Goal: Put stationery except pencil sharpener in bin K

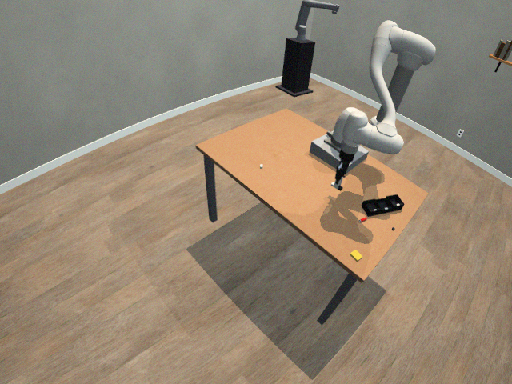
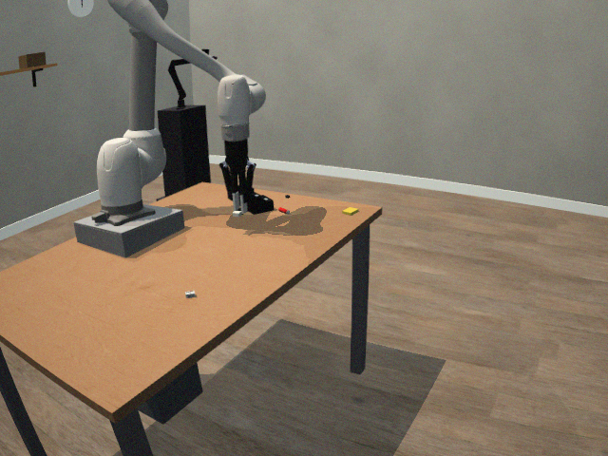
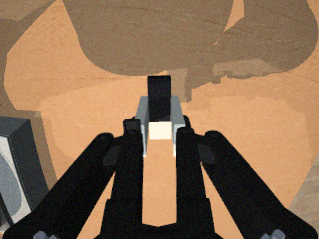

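My gripper (image 1: 338, 181) (image 2: 239, 201) (image 3: 159, 108) is shut on an eraser (image 1: 340, 188) (image 2: 237, 213) (image 3: 159, 100) with a black part and a white end. The eraser is low, just over the table. The black row of bins (image 1: 382, 205) (image 2: 259, 202) stands beyond the gripper; letters on it are too small to read. A yellow pad (image 1: 356, 255) (image 2: 350, 211) lies near the table corner. A red piece (image 1: 363, 219) (image 2: 282, 210) with a grey end lies beside the bins. A small white and grey thing (image 1: 261, 166) (image 2: 190, 294) lies alone; its kind is unclear.
A small dark round thing (image 1: 393, 229) (image 2: 287, 196) lies near the table's end edge, beyond the bins. The arm's grey base block (image 1: 327, 154) (image 2: 124, 237) (image 3: 40, 164) stands at the back edge of the table (image 1: 264, 144) (image 2: 98, 304).
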{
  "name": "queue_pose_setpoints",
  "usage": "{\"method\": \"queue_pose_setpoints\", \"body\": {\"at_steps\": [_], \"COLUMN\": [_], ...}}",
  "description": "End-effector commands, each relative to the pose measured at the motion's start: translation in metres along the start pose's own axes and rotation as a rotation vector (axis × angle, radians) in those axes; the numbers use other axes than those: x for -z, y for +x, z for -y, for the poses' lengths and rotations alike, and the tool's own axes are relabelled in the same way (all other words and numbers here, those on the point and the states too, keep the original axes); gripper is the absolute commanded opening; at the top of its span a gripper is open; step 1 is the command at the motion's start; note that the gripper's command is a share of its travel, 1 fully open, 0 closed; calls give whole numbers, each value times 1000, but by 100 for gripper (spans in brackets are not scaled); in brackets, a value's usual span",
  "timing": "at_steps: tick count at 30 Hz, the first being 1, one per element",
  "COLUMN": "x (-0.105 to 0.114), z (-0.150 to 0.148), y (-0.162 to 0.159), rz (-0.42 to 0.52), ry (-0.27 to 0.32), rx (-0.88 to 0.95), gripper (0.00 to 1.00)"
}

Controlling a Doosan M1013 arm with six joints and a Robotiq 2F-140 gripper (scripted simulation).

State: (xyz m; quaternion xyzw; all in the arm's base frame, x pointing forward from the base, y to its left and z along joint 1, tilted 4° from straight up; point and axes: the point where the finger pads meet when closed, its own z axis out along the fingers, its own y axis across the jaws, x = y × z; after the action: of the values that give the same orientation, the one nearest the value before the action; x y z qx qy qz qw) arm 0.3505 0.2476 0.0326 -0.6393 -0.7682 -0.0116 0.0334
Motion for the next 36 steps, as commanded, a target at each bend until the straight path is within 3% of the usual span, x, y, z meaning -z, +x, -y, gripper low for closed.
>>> {"method": "queue_pose_setpoints", "body": {"at_steps": [1,36], "x": [2,2], "z": [4,105], "y": [8,164], "rz": [1,1], "ry": [-2,-2], "rx": [1,1], "gripper": [20,20]}}
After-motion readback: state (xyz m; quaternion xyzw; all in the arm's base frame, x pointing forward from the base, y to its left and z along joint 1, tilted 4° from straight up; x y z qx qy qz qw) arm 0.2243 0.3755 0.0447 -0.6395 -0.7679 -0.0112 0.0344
